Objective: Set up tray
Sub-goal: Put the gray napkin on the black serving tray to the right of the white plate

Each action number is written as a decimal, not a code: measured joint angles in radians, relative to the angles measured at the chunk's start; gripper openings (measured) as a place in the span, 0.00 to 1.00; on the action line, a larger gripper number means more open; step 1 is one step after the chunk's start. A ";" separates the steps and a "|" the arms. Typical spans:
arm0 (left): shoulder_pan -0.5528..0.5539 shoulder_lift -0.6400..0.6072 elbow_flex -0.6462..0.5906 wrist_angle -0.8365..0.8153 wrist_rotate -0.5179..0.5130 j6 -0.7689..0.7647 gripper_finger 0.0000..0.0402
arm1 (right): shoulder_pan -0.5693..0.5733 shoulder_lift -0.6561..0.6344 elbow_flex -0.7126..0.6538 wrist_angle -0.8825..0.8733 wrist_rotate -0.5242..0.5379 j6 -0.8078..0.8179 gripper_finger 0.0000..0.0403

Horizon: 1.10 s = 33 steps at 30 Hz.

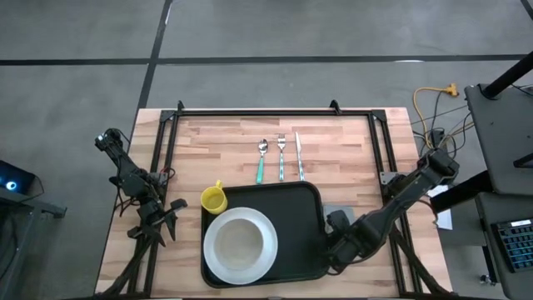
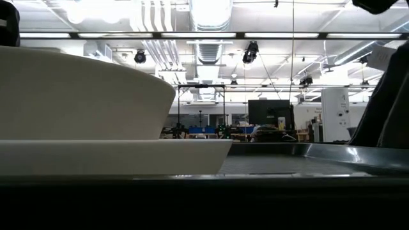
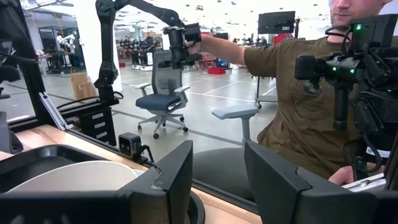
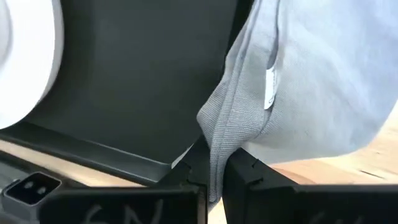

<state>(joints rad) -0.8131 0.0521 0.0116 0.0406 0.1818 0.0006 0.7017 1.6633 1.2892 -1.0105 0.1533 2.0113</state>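
The black tray [image 1: 300, 208] lies at the table's near middle, with a white plate [image 1: 240, 244] on its left half. A yellow cup [image 1: 214, 199] stands in the tray's far left corner. A spoon [image 1: 261, 158], a fork [image 1: 281, 157] and a knife [image 1: 298, 156] lie side by side beyond the tray. A grey napkin [image 1: 337, 212] lies at the tray's right rim. My right gripper [image 1: 331, 242] is down over it, shut on its cloth [image 4: 214, 165]. My left gripper [image 1: 162, 218] waits open left of the tray [image 3: 214, 180]. My right gripper pinches a bunched fold of the grey napkin [image 4: 219, 149] between its two fingers [image 4: 189, 171], coming from above and slanting from the table's right. The fold stands up between the fingers. The rest of the cloth [image 4: 323, 74] spreads slack beside the tray's right rim [image 4: 93, 155].
A black metal frame [image 1: 275, 112] runs along the table's far edge and both sides. Bare wood shows between the cutlery and the frame. In the left wrist view a person [image 3: 298, 106] sits beyond the table, holding out another robot arm's gripper.
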 joint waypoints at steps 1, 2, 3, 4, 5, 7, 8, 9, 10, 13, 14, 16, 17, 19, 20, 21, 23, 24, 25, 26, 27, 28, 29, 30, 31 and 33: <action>0.000 0.000 0.000 0.000 0.000 0.000 0.33 | 0.000 -0.003 0.007 -0.002 0.007 -0.003 0.02; 0.000 0.000 0.000 0.000 0.000 0.000 0.33 | 0.000 -0.007 0.013 -0.001 0.012 -0.008 0.02; 0.000 0.000 0.000 0.000 0.000 0.000 0.33 | 0.000 -0.010 0.018 -0.003 0.020 -0.013 0.02; 0.000 0.000 0.000 0.000 0.000 0.000 0.33 | 0.000 -0.013 0.024 -0.006 0.031 -0.020 0.02; 0.000 0.000 0.000 0.000 0.000 0.000 0.33 | 0.000 -0.014 0.030 -0.011 0.044 -0.023 0.02; 0.000 0.000 0.000 0.000 0.000 0.000 0.33 | -0.002 -0.021 0.044 -0.039 0.064 -0.026 0.02; 0.000 0.000 0.000 0.000 0.000 0.000 0.33 | -0.003 -0.026 0.052 -0.059 0.073 -0.026 0.02; 0.000 0.000 0.000 0.000 0.000 0.000 0.33 | -0.005 -0.030 0.062 -0.078 0.080 -0.026 0.02; 0.000 0.000 0.000 0.000 0.000 0.000 0.33 | -0.008 -0.035 0.071 -0.096 0.085 -0.028 0.02; 0.000 0.000 0.000 0.000 0.000 0.000 0.33 | -0.021 -0.048 0.093 -0.148 0.089 -0.041 0.02; 0.000 0.000 0.000 0.000 0.000 0.000 0.33 | -0.027 -0.056 0.098 -0.158 0.093 -0.049 0.02; 0.000 0.000 0.000 0.000 0.000 0.000 0.33 | -0.044 -0.076 0.104 -0.173 0.112 -0.070 0.02; 0.000 0.000 0.000 0.000 0.000 0.000 0.33 | -0.056 -0.085 0.109 -0.177 0.118 -0.084 0.02; 0.000 0.000 0.000 0.000 0.000 0.000 0.33 | -0.082 -0.099 0.116 -0.197 0.125 -0.110 0.02; 0.000 0.000 0.000 0.000 0.000 0.000 0.33 | -0.098 -0.106 0.117 -0.208 0.128 -0.128 0.02; 0.000 0.000 0.000 0.000 0.000 0.000 0.33 | -0.115 -0.110 0.121 -0.218 0.128 -0.146 0.02; 0.000 0.000 0.000 0.000 0.000 0.000 0.33 | -0.151 -0.122 0.127 -0.233 0.131 -0.187 0.02; 0.000 0.000 0.000 0.000 0.000 0.000 0.33 | -0.171 -0.130 0.129 -0.237 0.131 -0.209 0.02; 0.000 0.000 0.000 0.000 0.000 0.000 0.33 | -0.190 -0.138 0.130 -0.236 0.131 -0.233 0.02; 0.000 0.000 0.000 0.000 0.000 0.000 0.33 | -0.209 -0.145 0.132 -0.235 0.131 -0.255 0.02; 0.000 0.000 0.000 0.000 0.000 0.000 0.33 | -0.230 -0.151 0.137 -0.239 0.131 -0.277 0.02; 0.000 0.000 0.000 0.000 0.000 0.000 0.33 | -0.248 -0.156 0.144 -0.243 0.131 -0.298 0.02; 0.000 0.000 0.000 0.000 0.000 0.000 0.33 | -0.266 -0.159 0.152 -0.244 0.131 -0.318 0.02; 0.000 0.000 0.000 0.000 0.000 0.000 0.33 | -0.283 -0.162 0.162 -0.243 0.131 -0.337 0.02; 0.000 0.000 0.000 0.000 0.000 0.000 0.33 | -0.297 -0.163 0.172 -0.243 0.131 -0.357 0.02; 0.000 0.000 0.000 0.000 0.000 0.000 0.33 | -0.323 -0.162 0.197 -0.243 0.131 -0.396 0.02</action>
<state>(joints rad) -0.8128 0.0521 0.0116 0.0406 0.1818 0.0009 0.3790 1.5014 1.4858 -1.2537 0.2844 1.6149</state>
